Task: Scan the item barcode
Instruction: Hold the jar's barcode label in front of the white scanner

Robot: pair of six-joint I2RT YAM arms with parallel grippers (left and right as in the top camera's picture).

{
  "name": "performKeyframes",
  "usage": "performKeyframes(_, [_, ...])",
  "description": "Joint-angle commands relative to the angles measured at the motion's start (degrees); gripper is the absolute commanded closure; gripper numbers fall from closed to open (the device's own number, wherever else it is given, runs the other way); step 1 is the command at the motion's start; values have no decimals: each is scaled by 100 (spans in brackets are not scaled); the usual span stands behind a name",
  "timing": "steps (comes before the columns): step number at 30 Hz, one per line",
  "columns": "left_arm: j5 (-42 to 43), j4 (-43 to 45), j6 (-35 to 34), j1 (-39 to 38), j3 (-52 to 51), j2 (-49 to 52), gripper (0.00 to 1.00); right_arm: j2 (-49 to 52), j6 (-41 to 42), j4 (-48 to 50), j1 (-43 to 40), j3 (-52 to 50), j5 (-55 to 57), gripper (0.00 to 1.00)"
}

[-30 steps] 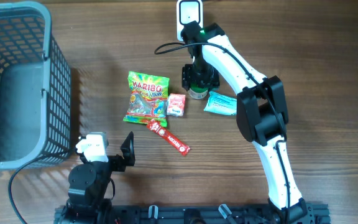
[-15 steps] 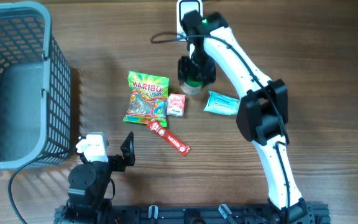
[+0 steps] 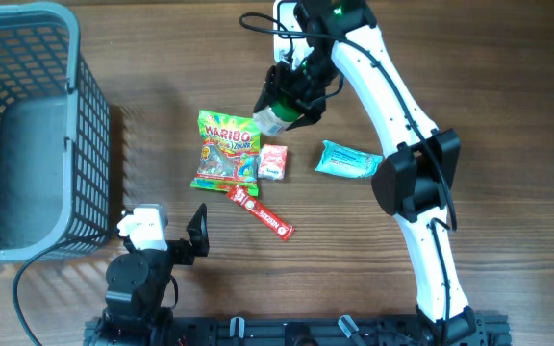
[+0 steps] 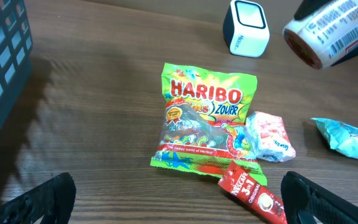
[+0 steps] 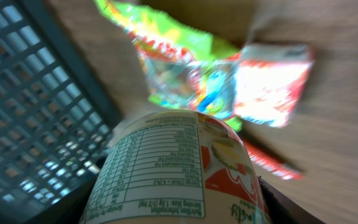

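One grey wire basket (image 3: pixel 27 125) stands at the left of the tabletop (image 3: pixel 489 77). The loose packets lie outside it: Haribo bag (image 3: pixel 227 152), small red packet (image 3: pixel 273 161), Nescafé stick (image 3: pixel 261 211) and teal pouch (image 3: pixel 347 160). The right gripper (image 3: pixel 291 96) has its jaws clamped on a labelled cup (image 3: pixel 273 119), held tilted in the air between the white scanner (image 3: pixel 291 19) and the Haribo bag. The cup's barcode shows in the left wrist view. The left gripper (image 4: pixel 176 186) sits near the front edge, jaws wide apart. A second ago the cup stood upright, further right, beside the red packet.
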Motion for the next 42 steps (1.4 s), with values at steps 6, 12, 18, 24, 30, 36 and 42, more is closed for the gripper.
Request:
performKeyframes(6, [-79, 15, -48, 11, -52, -2, 0, -236, 586, -2, 994, 116, -918, 36])
performKeyframes(12, [-79, 15, -48, 11, -52, -2, 0, -280, 581, -2, 1694, 116, -1115, 37])
performKeyframes(18, [-79, 15, -48, 11, -52, -2, 0, -437, 634, -2, 1840, 116, -1139, 39])
performKeyframes(24, [-79, 15, -48, 9, -52, -2, 0, -706, 625, 0, 1834, 118, -1633, 39])
performKeyframes(30, [-79, 15, -48, 11, -52, -2, 0, -1320, 555, 0, 1777, 118, -1810, 39])
performKeyframes(36, [-79, 15, -48, 11, -52, -2, 0, -2341, 481, 142, 1545, 118, 610, 39])
performKeyframes(42, [-79, 15, -48, 11, -52, -2, 0, -2702, 494, 905, 1528, 85, 5886, 38])
